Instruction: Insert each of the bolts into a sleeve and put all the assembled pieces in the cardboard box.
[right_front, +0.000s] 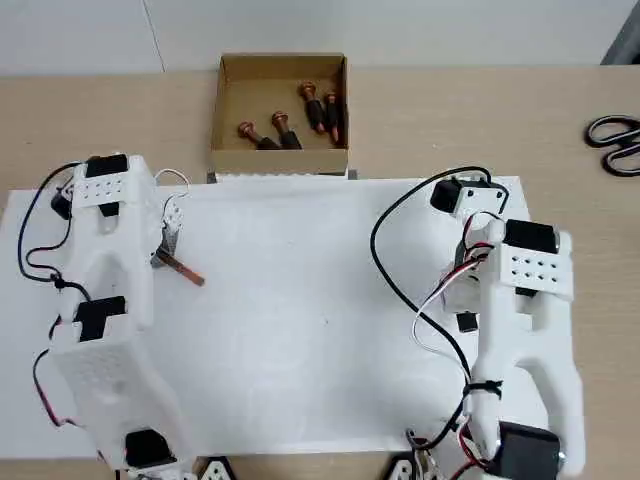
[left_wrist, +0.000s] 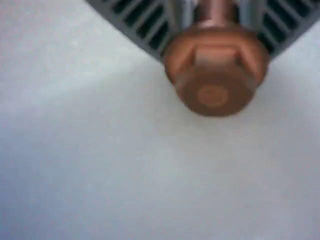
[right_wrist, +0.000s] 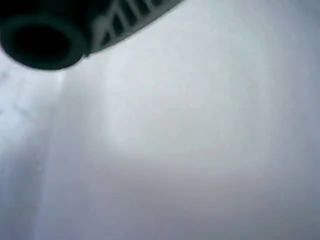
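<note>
White sheet (right_front: 320, 330) on a wooden table (right_front: 450, 110). Left gripper (left_wrist: 215, 20): ribbed jaws pinching a copper bolt (left_wrist: 215, 70) low over the sheet's left side, arm folded. Right gripper (right_wrist: 87, 32): jaws closed on a dark sleeve (right_wrist: 42, 42) near the sheet's right edge. Cardboard box (right_front: 282, 158) at the sheet's far edge, four assembled pieces (right_front: 318, 108) inside. Scissors (right_front: 615, 140) at the table's right edge.

Black-handled scissors (right_front: 615, 145) far right, upper edge; white sheet (right_front: 300, 340) covering center of wooden table (right_front: 450, 120).
</note>
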